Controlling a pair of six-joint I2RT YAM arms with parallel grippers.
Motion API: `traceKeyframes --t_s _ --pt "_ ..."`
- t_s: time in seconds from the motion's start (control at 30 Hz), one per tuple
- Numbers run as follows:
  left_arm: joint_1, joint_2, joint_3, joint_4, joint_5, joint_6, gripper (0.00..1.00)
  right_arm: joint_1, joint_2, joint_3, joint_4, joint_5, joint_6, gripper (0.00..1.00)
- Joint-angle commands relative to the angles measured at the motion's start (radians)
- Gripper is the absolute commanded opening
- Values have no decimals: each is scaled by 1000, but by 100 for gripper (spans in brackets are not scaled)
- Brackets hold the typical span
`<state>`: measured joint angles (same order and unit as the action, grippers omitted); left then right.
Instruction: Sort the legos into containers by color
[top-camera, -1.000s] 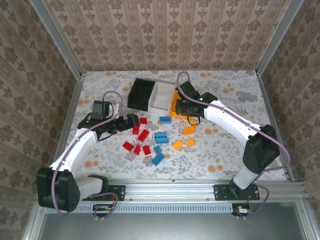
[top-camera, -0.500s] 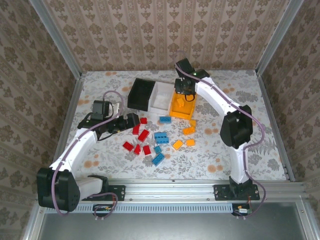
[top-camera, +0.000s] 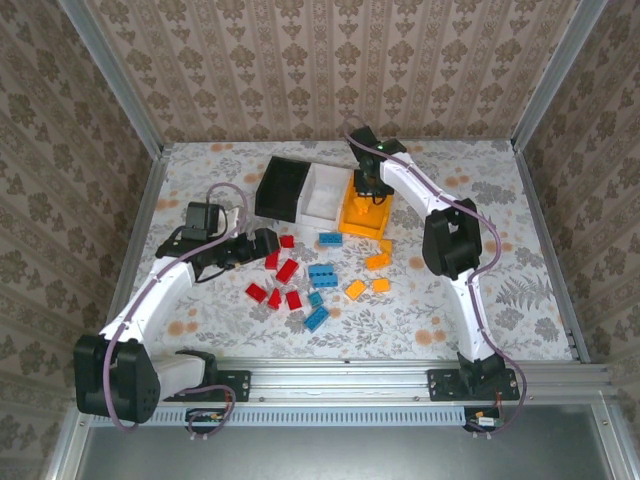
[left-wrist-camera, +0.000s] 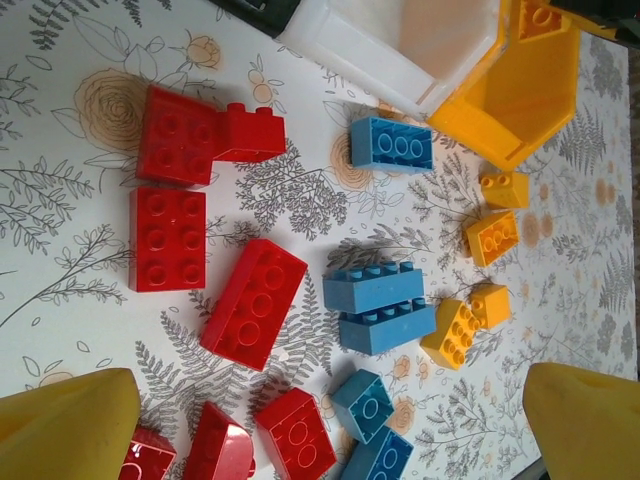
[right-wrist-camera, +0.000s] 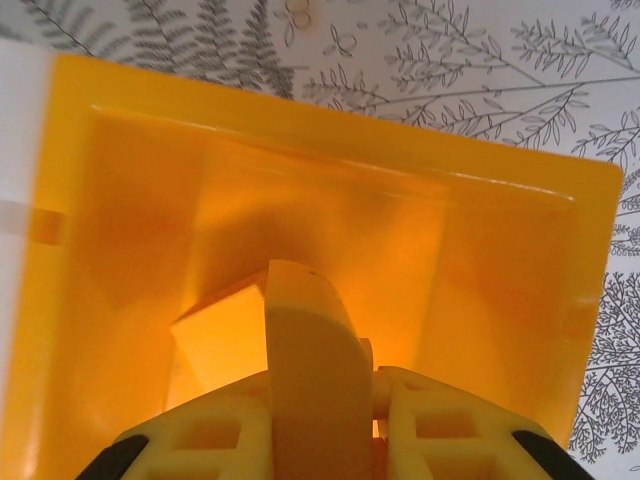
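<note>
Over the orange bin, at the right end of the row of three joined bins, the right gripper hangs with its fingers pointing down into the bin's cavity. Its jaws are partly closed, and in the right wrist view they appear to pinch an orange brick that sits against the side of the centre finger, inside the bin walls. The step in hand is judged to be the release of this brick. To do it well, hold the gripper over the middle of the cavity, away from the wall shared with the white bin, so that the brick cannot tip over the divider. Spread the jaws fully before any lift, then withdraw straight up so that the fingers do not catch the rim and drag the joined row, including the black bin. The left gripper hovers low over the loose pile on the table with its jaws spread wide and nothing between them. Below it lie red bricks, blue bricks and several orange bricks, all unsorted, so most of the task is judged to be ahead.
</note>
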<state>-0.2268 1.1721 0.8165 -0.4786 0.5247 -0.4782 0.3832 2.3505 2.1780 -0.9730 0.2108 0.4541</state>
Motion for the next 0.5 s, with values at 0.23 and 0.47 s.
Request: traceKeyframes --t_s 0.23,0.47 --pt "-14 27 2 -49 -39 35 99 -12 -16 11 -35 22 -21 42" --pt "-99 51 65 -126 -147 86 97 20 -250 -146 4 24 -34 47"
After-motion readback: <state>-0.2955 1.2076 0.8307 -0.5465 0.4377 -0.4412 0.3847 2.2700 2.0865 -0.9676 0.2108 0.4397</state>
